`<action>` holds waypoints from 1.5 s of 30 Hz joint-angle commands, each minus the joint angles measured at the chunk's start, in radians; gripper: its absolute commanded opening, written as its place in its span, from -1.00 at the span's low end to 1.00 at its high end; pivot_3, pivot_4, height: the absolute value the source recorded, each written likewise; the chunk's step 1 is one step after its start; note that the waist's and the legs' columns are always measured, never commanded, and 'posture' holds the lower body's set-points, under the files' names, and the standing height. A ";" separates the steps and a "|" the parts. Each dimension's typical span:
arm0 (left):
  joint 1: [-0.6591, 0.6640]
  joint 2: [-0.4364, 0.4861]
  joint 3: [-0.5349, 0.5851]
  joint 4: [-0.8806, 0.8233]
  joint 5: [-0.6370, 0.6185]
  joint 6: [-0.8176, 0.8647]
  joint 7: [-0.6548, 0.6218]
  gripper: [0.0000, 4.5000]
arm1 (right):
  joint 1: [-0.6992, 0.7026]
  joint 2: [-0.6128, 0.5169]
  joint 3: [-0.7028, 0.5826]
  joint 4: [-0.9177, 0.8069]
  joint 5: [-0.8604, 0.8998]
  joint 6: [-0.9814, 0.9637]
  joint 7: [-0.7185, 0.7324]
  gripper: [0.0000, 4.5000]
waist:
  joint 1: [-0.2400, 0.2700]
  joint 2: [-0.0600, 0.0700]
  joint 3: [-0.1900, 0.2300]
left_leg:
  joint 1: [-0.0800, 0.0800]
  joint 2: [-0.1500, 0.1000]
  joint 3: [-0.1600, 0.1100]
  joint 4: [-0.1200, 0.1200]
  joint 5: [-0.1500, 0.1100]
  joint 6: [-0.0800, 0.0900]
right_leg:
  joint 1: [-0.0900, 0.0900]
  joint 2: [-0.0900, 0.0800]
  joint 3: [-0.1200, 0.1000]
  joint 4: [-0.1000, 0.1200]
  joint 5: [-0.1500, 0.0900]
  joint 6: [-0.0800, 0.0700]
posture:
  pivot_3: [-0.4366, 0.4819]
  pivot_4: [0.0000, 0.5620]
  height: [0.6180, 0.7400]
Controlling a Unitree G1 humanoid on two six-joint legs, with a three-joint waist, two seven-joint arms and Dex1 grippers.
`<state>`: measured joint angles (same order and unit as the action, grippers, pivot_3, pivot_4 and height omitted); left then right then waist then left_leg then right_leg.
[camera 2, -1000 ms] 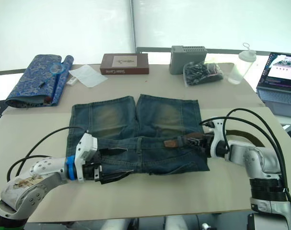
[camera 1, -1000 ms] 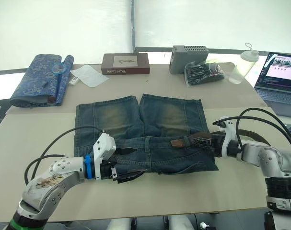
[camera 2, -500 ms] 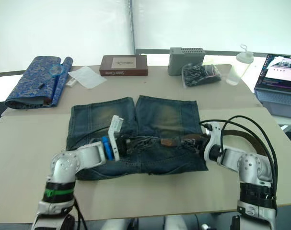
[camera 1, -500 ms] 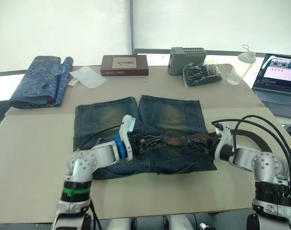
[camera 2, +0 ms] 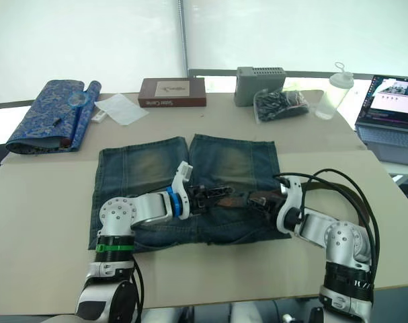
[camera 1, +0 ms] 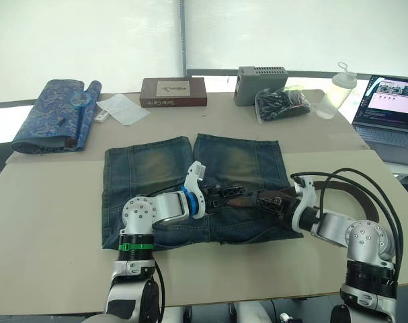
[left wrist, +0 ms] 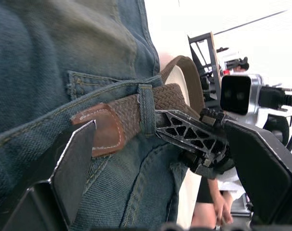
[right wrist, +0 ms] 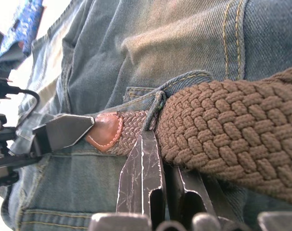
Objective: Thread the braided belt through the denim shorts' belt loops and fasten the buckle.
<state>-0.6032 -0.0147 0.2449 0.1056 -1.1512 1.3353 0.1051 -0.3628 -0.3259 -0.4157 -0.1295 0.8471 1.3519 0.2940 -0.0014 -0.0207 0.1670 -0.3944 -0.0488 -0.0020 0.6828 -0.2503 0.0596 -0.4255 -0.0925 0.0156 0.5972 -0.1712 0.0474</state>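
Observation:
The denim shorts (camera 1: 150, 165) lie flat mid-table, waistband toward me. The braided belt (right wrist: 222, 130) has its leather tip (left wrist: 105, 132) poked through one of the belt loops (left wrist: 146, 108) and trails off to the right (camera 1: 373, 202). My right gripper (camera 1: 265, 200) is shut on the belt just behind that loop, one latticed finger (left wrist: 194, 134) lying on top of the strap. My left gripper (camera 1: 229, 195) is open at the waistband's middle, and one of its fingers (right wrist: 64, 132) touches the leather tip. The buckle is out of view.
Along the back of the table lie a blue patterned rolled cloth (camera 1: 52, 111), white paper (camera 1: 123, 108), a brown box (camera 1: 172, 91), a grey box (camera 1: 261, 75), a bag of dark items (camera 1: 283, 104) and a bottle (camera 1: 335, 91). A laptop (camera 1: 390, 108) stands far right.
My left arm has swung from the shorts' front left corner up to the middle of the waistband. My right gripper has pushed the belt leftward along the waistband toward it.

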 commanded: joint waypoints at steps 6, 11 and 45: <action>0.021 -0.007 0.154 -0.021 -0.212 0.126 0.233 0.99 | -0.053 0.085 -0.073 -0.009 0.051 0.060 -0.081 -1.00 | -0.014 0.000 -0.001 | 0.002 0.000 0.000 -0.003 0.000 -0.001 | -0.001 0.000 0.001 0.000 0.000 0.000 | -0.05 -0.47 1.00; 0.030 0.037 0.137 -0.031 -0.361 0.123 0.352 0.99 | -0.078 0.120 -0.109 0.017 0.066 0.071 -0.109 -1.00 | -0.013 0.000 -0.001 | 0.002 0.000 0.000 -0.003 0.000 -0.002 | -0.001 0.000 0.002 0.000 0.000 0.000 | -0.05 -0.47 1.00; 0.046 0.090 -0.039 0.048 -0.547 -0.194 0.517 0.99 | -0.117 0.231 -0.275 0.061 0.307 0.157 -0.260 -1.00 | -0.012 0.001 -0.001 | 0.001 -0.001 0.000 -0.005 0.000 -0.002 | -0.003 -0.002 0.003 -0.001 0.000 -0.001 | -0.05 -0.47 1.00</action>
<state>-0.5683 0.0799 0.2141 0.1494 -1.6896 1.1588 0.6205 -0.4827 -0.0990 -0.7107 -0.0262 1.0999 1.4937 0.0305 -0.0130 -0.0195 0.1658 -0.3939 -0.0499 -0.0020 0.6775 -0.2506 0.0573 -0.4286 -0.0947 0.0181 0.5959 -0.1713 0.0466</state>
